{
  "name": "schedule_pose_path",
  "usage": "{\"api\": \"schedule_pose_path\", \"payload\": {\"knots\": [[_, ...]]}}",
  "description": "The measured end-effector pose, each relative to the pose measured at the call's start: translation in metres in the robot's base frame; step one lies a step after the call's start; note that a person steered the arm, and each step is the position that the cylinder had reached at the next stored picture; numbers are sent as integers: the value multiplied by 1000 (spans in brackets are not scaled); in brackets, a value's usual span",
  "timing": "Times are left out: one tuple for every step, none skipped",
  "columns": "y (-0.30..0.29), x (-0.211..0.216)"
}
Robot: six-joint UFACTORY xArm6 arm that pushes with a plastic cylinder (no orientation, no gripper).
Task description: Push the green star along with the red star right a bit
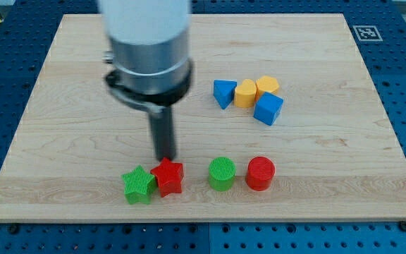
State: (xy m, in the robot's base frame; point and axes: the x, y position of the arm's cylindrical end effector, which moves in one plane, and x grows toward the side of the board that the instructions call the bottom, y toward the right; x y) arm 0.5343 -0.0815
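Our green star (138, 184) sits near the board's (316, 190) bottom edge, touching the red star (168, 176) on its right. My tip (165, 158) rests just above the red star, at its top edge; being a bare rod, it has no jaws and holds nothing. Further right we see a green cylinder (221, 173) and red cylinder (260, 173), with blue and yellow blocks (252, 94) clustered towards the top.

My tip (165, 158) rests just above the red star (168, 176), which touches the green star (138, 184), both near the board's (62, 141) bottom edge.
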Motion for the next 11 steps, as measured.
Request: {"api": "schedule_pose_path", "payload": {"knots": [[-50,-4],[-92,-7],[-103,7],[-103,22],[-103,41],[-103,55],[-102,57],[-97,57],[-79,57],[-52,57],[-13,57]]}}
